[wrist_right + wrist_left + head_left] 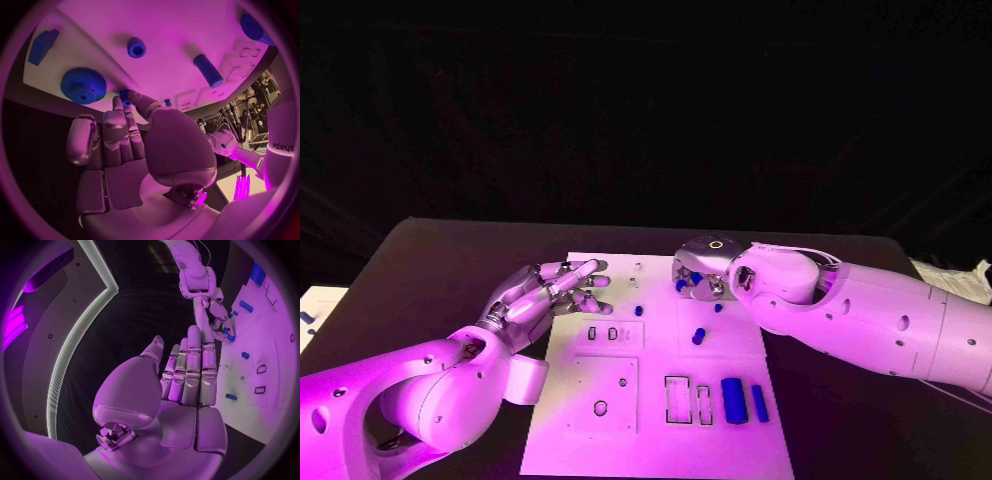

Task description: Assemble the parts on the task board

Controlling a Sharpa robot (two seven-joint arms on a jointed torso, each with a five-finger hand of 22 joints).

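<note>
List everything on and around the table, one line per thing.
task board: one, white plate, middle of the black table.
gear: one, blue, toothed, on the board near the right hand's fingertips.
cylinder: one, blue, lying on the board's middle.
blocks: two, blue, upright oblongs side by side at the board's near right part.
small round parts: at least two, blue, on the far half of the board.
table: one, black, under the board.
left hand: silver, fingers straight and together, holding nothing, at the board's left edge.
right hand: silver, at the board's far edge, a small blue part at its fingertips; grip unclear.
</note>
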